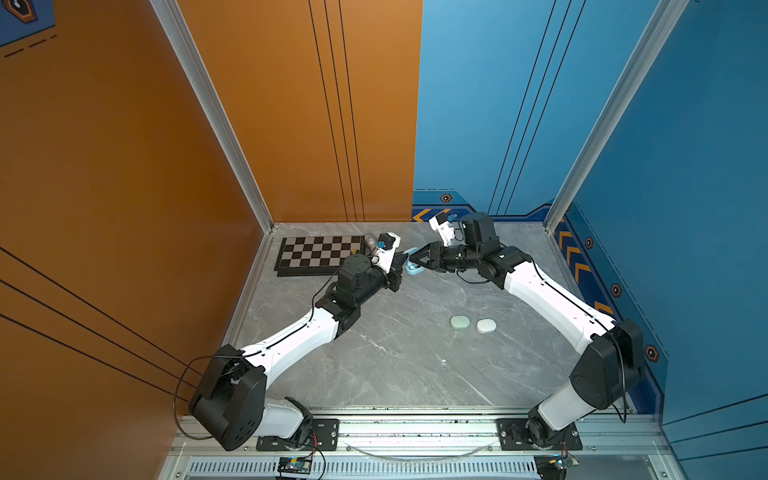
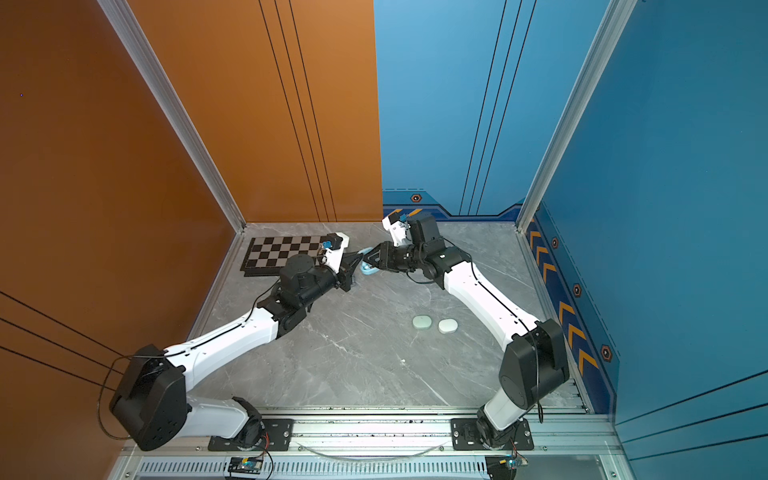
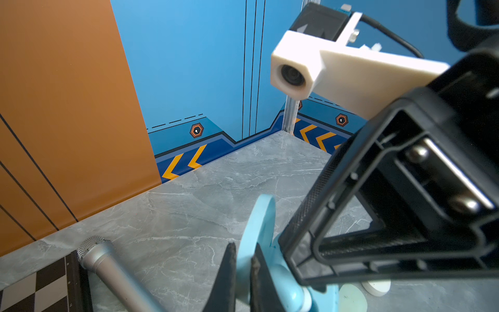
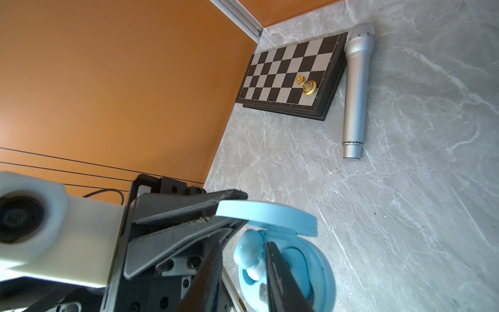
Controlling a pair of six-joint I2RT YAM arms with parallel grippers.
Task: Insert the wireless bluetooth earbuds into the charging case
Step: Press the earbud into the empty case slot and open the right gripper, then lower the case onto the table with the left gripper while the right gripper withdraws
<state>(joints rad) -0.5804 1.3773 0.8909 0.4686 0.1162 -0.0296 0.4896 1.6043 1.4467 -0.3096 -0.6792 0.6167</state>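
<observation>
**Blue case held open, bud in the base, right jaws let go**

- left gripper [image 3: 244,246]: jaws clenched on the raised lid [image 4: 267,216] of the pale blue charging case [image 4: 310,270], one finger on each face of the lid.
- The case is held up in the air over the rear middle of the table, near the chessboard [image 4: 286,70]. The lid stands up on its hinge.
- right gripper [image 4: 241,245]: faces the left one from the opposite side, with its tips down over the open base. Jaws released and parted a little.
- pale blue earbud [image 4: 248,250]: lies in the base between the right jaws, with its white tip down toward the well. One finger is right against the bud. A strip of table shows between the bud and the other finger, so nothing is clamped. Can't tell whether the bud is fully seated.
- In both top views the two grippers meet tip to tip over the case, and the bud is too small to make out there.
- mint charging case [image 1: 460,322] and white charging case [image 1: 486,325]: both shut, flat on the table, side by side but not touching. They lie nearer the front on the right arm's side, well apart from both grippers.
- silver microphone [image 4: 356,89]: lies on the table just beside one edge of the chessboard.
- gold chess piece [image 4: 305,86]: stands on a square near that same edge.
</observation>
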